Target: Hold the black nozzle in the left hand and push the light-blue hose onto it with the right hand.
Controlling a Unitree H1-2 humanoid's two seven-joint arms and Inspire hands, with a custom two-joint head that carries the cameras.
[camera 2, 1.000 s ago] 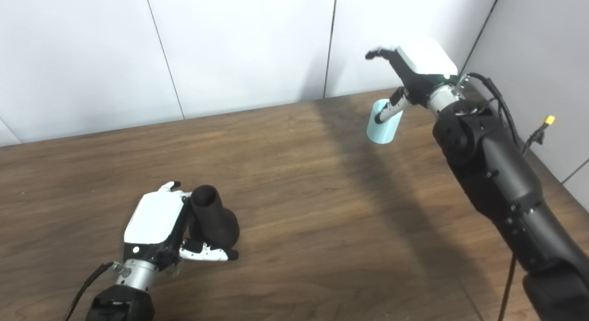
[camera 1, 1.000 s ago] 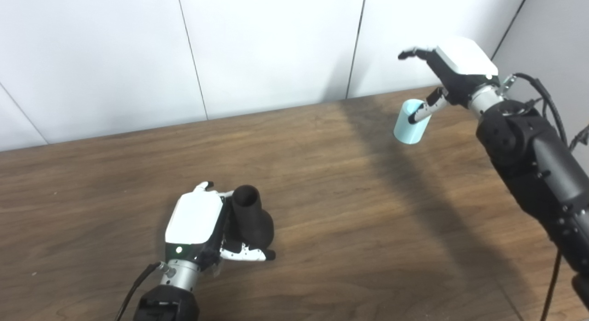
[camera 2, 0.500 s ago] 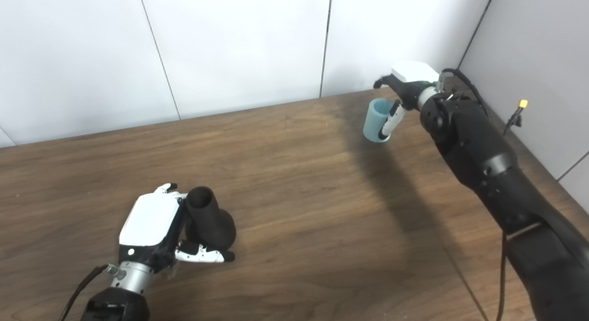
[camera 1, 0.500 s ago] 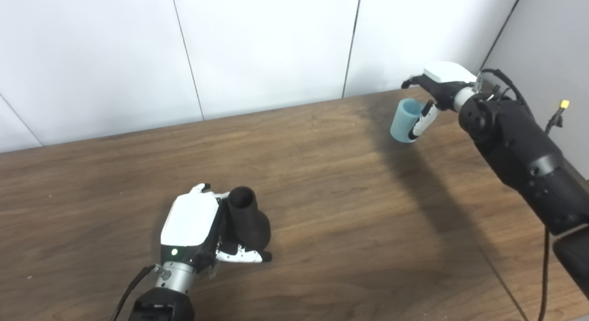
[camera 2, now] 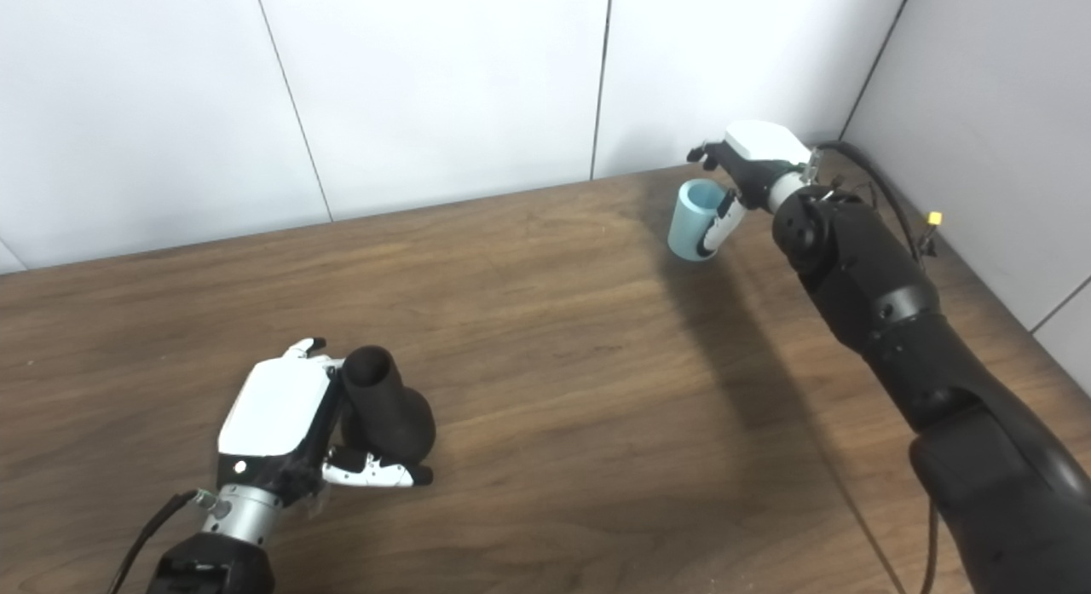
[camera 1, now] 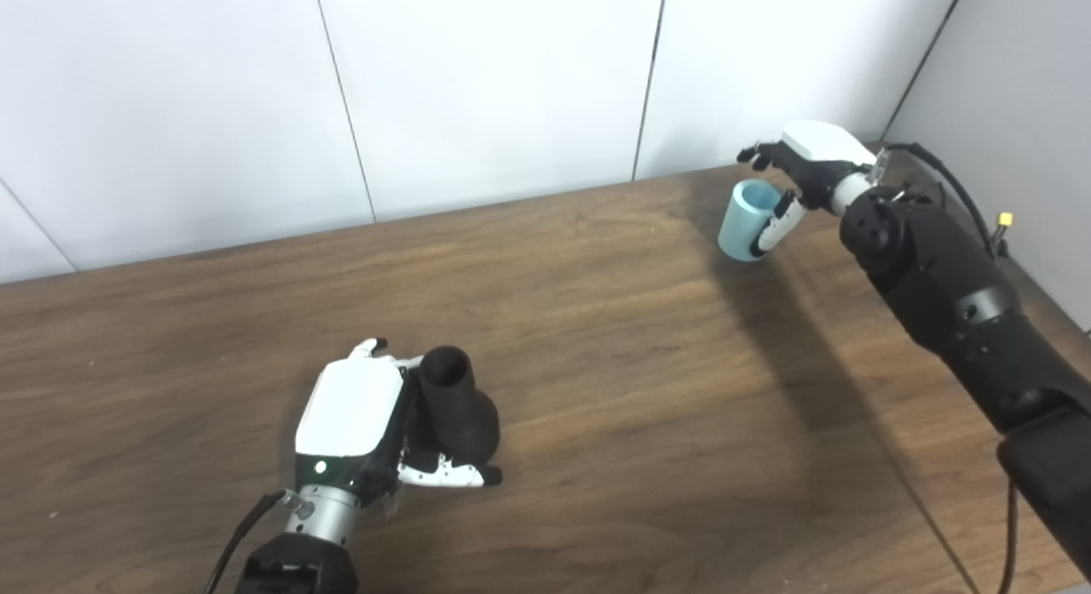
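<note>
The table (camera 1: 597,338) lies bare between the left hand (camera 1: 354,415) with its nozzle (camera 1: 456,402) near the front and the right hand (camera 1: 810,164) with the hose (camera 1: 748,221) at the far right corner; walls (camera 1: 494,83) close the back and right sides.

I see even, fairly bright indoor light from overhead; the brown wood-grain table (camera 1: 597,321) shows a broad soft shadow band running under my black right arm (camera 1: 946,287). The white panelled wall (camera 1: 477,91) looks flat, without glare. Both views are slightly soft.
</note>
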